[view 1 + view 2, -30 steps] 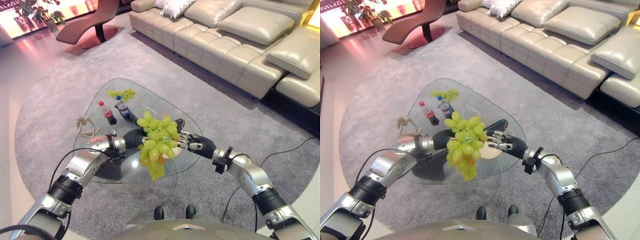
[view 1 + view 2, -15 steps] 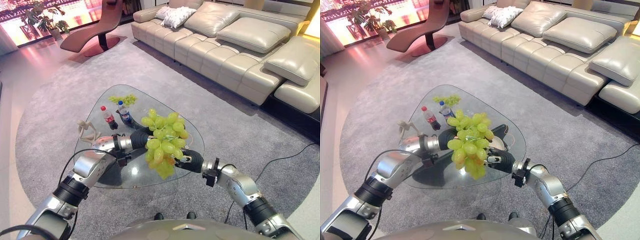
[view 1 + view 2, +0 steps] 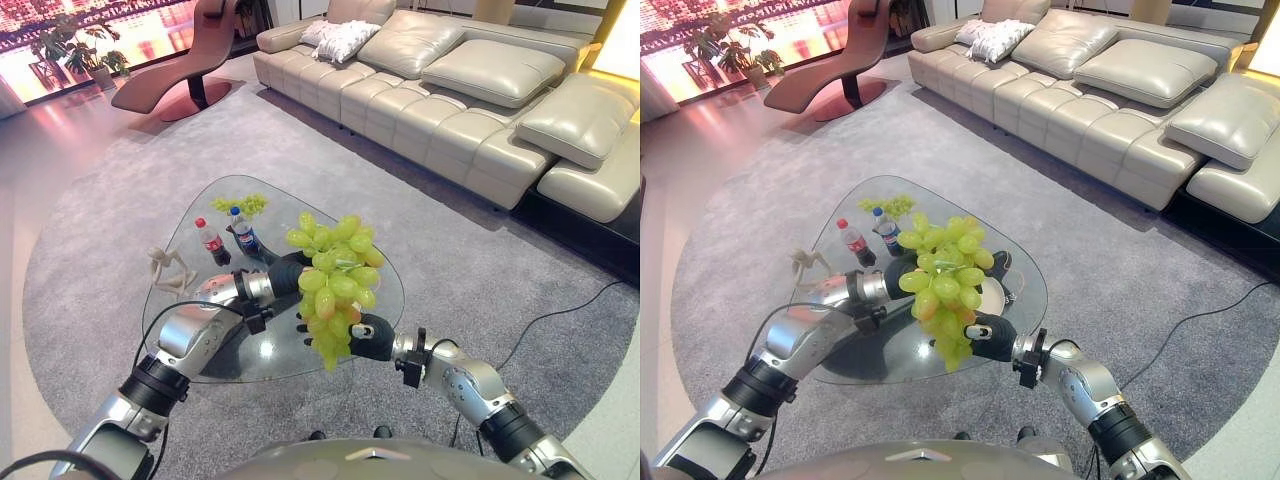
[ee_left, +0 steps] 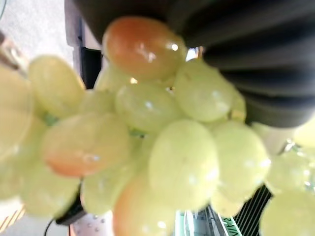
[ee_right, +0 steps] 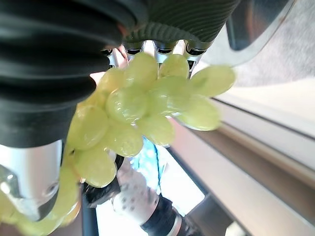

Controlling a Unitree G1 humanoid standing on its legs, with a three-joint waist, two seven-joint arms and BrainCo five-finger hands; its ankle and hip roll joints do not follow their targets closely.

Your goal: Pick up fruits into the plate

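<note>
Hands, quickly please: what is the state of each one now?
Left hand: closed on the grape bunch, holding it.
Right hand: open, at the lower part of the bunch.

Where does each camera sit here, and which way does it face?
Left eye view: head camera looking down at the glass table, both arms entering from below, grapes hanging between them.
Right eye view: the same scene from slightly aside.
Left wrist view: on the left arm, pressed against the grapes, dark cover above.
Right wrist view: on the right arm, grapes beside its dark cover.
All four share the grapes.
</note>
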